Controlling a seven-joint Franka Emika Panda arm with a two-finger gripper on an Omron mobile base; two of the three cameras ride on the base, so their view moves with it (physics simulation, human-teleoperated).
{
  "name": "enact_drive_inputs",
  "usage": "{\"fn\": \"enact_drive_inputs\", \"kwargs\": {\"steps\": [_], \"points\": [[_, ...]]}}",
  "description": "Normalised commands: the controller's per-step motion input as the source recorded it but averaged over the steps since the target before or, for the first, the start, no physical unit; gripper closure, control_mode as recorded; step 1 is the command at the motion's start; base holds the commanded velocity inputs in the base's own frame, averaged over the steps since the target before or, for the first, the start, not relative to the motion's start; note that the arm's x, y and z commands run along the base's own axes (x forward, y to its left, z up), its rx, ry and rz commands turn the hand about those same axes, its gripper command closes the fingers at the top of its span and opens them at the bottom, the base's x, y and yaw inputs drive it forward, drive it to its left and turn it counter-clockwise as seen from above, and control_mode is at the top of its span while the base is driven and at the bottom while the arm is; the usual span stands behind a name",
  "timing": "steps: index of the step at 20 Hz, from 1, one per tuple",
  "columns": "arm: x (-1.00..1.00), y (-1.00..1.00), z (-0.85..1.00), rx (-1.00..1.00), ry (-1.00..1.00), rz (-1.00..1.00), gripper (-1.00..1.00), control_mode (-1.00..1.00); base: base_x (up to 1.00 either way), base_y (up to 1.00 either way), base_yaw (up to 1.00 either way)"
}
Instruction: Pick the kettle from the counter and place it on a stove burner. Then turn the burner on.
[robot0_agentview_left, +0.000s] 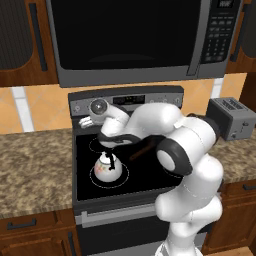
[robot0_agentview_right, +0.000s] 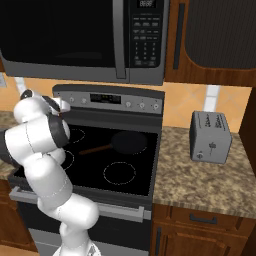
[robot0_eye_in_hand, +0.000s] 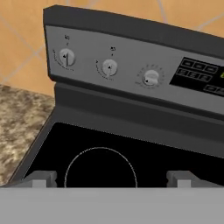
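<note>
The small white kettle (robot0_agentview_left: 107, 167) with its black upright handle stands on the front-left burner ring (robot0_agentview_left: 121, 178) of the black stove top (robot0_agentview_left: 145, 172). My gripper (robot0_agentview_left: 86, 121) is apart from it, up near the stove's back left corner, facing the control panel. In the hand view the gripper (robot0_eye_in_hand: 111, 177) is open, with nothing between its fingertips (robot0_eye_in_hand: 43, 177). Ahead of it are the back-left burner ring (robot0_eye_in_hand: 100, 168) and three round knobs (robot0_eye_in_hand: 66, 57), (robot0_eye_in_hand: 109, 67), (robot0_eye_in_hand: 151, 78) on the grey panel. In the right base view my arm hides the kettle.
A dark frying pan (robot0_agentview_right: 129, 141) lies on the back right burner, its handle pointing left. A grey toaster (robot0_agentview_left: 231, 117) (robot0_agentview_right: 210, 136) stands on the granite counter (robot0_agentview_left: 35, 165) right of the stove. The microwave (robot0_agentview_left: 135, 35) hangs low over the stove.
</note>
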Motion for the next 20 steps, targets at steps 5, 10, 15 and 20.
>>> {"fn": "enact_drive_inputs", "kwargs": {"steps": [5, 10, 15, 20], "points": [[0.0, 0.08, 0.12, 0.02, -0.13, 0.0, -1.0, -1.0, 0.0, 0.0, 0.0], [0.19, 0.0, 0.01, 0.01, -0.16, 0.0, -1.0, -1.0, 0.0, 0.0, 0.0], [0.28, 0.0, -0.02, 0.0, -0.08, 0.0, -1.0, -1.0, 0.0, 0.0, 0.0], [0.27, 0.0, -0.02, 0.0, -0.06, 0.0, -1.0, -1.0, 0.0, 0.0, 0.0]]}}
